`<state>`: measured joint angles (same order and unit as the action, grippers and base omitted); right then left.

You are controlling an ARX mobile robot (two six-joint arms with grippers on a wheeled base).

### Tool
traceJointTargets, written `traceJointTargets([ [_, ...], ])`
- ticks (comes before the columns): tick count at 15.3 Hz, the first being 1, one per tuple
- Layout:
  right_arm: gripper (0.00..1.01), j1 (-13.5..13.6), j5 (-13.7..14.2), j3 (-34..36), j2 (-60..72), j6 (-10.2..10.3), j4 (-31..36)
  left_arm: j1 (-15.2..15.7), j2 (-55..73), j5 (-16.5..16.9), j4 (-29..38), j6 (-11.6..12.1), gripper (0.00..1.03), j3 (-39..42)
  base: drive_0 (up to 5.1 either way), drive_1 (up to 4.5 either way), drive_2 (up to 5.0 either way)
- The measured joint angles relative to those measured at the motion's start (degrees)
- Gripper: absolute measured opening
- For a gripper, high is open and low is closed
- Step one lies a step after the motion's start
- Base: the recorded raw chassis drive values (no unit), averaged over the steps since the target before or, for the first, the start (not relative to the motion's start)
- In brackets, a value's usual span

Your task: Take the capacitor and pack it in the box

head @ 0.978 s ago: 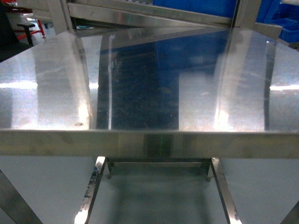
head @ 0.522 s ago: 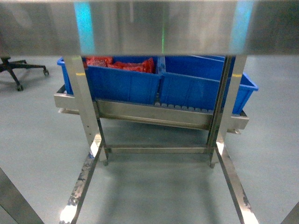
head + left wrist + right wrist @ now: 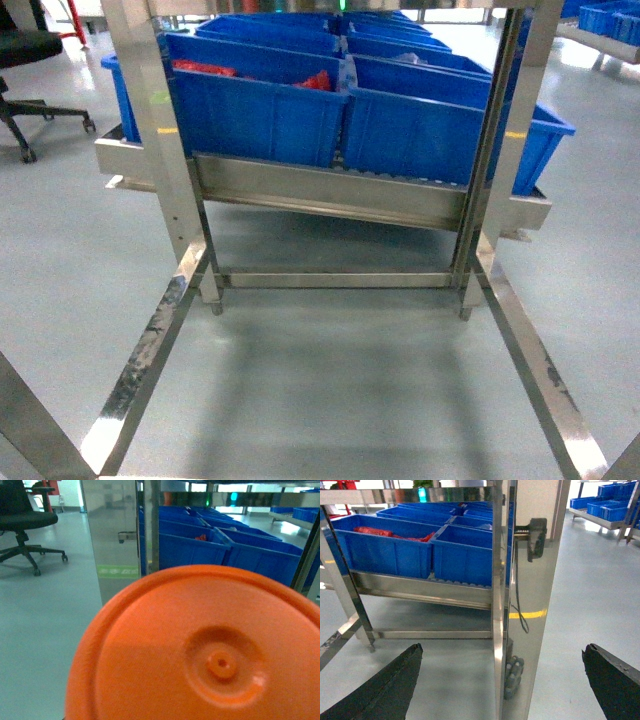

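I am facing the blue bins (image 3: 300, 110), right claw (image 3: 502, 680) spread wide, left claw unreadable behind an orange disc (image 3: 200, 650), needing slow approach.

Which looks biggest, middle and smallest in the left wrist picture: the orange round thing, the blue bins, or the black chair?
1. Orange round plastic disc, filling most of the picture, though it is nearest the camera.
2. Blue plastic bins.
3. Black wheeled office chair, cut off by the edge.

Red capacitors (image 3: 205, 68) in blue bin (image 3: 260, 125)
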<state>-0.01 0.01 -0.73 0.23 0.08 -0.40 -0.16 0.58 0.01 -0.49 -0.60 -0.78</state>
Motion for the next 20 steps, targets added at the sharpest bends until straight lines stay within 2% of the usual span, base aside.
traceJointTargets([
  [10,0.98,0.0,0.0,0.0,0.0,0.1,0.1,0.0,0.0,0.0,0.1,0.0,0.43,0.0,0.0,0.00,0.0],
  [20,0.98,0.0,0.0,0.0,0.0,0.1,0.0,0.0,0.0,0.0,0.0,0.0,0.43,0.0,-4.9,2.57,2.6],
])
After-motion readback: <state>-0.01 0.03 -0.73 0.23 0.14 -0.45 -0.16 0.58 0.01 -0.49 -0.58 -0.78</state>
